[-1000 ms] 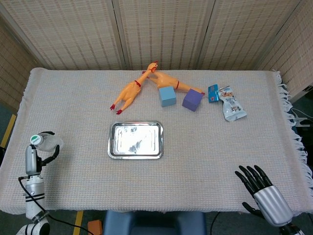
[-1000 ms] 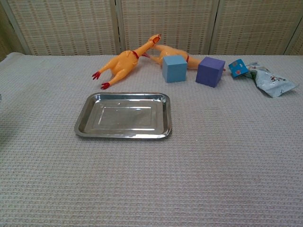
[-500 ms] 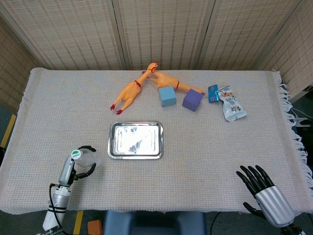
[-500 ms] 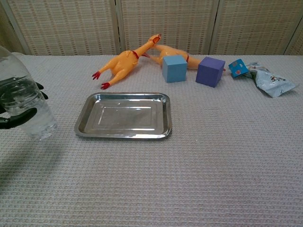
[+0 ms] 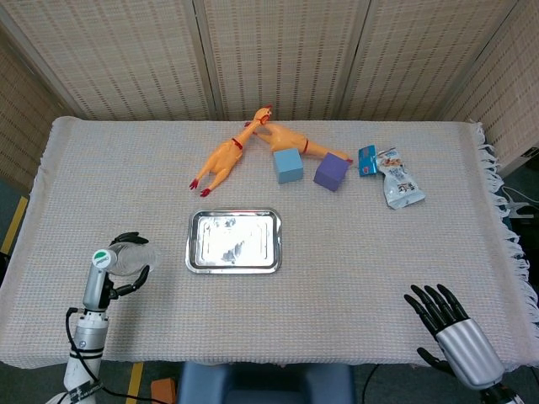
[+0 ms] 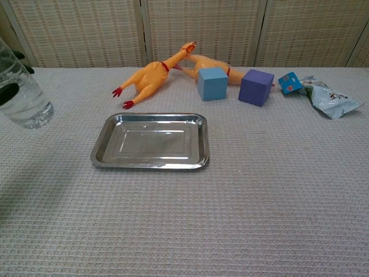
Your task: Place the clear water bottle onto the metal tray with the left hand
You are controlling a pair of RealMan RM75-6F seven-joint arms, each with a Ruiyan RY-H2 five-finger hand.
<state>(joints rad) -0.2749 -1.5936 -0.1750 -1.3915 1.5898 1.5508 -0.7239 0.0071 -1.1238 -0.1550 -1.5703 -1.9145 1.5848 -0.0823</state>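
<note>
Cloth-covered table (image 5: pixel 354 278), woven screens behind. Left robot hand (image 5: pixel 126 268) clamped on clear water bottle (image 6: pixel 23 98), now raised, drifted back left of metal tray (image 5: pixel 233 241); placement pending. Right robot hand (image 5: pixel 446 324) idle, fingers apart.

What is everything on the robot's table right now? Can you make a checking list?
Surface: table covered by a pale woven cloth, fringe on one edge.
Job's things: clear water bottle held up in the air beside the metal tray, not on it; the tray holds nothing.
Clutter: two rubber chickens, a light blue cube, a purple cube, a small blue packet, a grey pouch, all behind the tray.
Robot hands: left robot hand grips the bottle; right robot hand open over the near table edge.
Cables: one runs along the left arm.
Surroundings: woven screens behind the table.
</note>
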